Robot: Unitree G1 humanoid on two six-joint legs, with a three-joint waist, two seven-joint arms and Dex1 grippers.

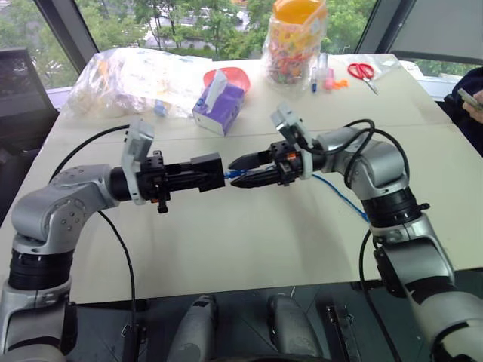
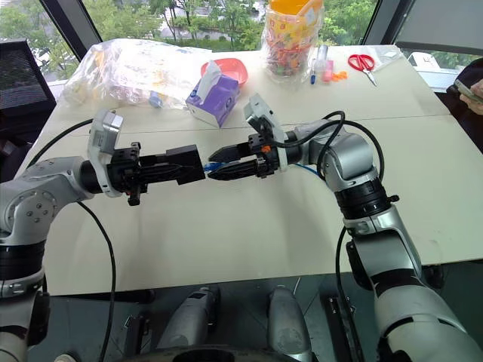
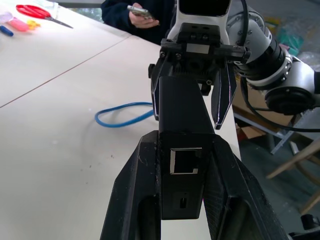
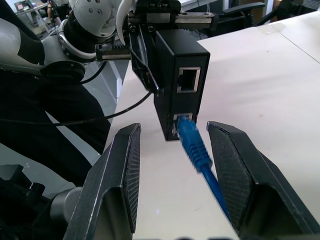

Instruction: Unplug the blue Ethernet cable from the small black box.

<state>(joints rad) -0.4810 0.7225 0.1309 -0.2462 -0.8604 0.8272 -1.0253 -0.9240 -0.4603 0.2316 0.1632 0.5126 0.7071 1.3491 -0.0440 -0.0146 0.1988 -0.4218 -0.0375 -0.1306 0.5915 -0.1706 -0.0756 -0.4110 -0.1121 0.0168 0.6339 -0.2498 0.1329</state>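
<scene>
1. At the left of the head views, the left arm is seen bent at the elbow and stretched level toward the middle, above the white desk [image 1: 226,249].
2. The left pincer [image 1: 198,174] is pointed sideways to the right and is closed tight on the small black box [image 1: 207,171], which is held clear of the desk between its two black fingers [image 3: 130,190].
3. In the left wrist view, an empty port is shown on the near end face of the box.
4. In the right wrist view, two ports are shown on the box's end face: the upper one is empty, and the plug of the blue Ethernet cable [image 4: 196,150] is seated in the lower one.
5. Between the two pincers, the blue plug is seen at the box's end, and the cable is trailed back under the right forearm onto the desk.
6. The right pincer [image 1: 243,172] is pointed leftward and slightly downward, tip to tip with the left one.
7. Its fingers [image 4: 115,185] are held partly apart on either side of the cable just behind the plug; contact with the cable cannot be told.
8. The right arm is bent sharply at the elbow, with the wrist turned inward.
</scene>
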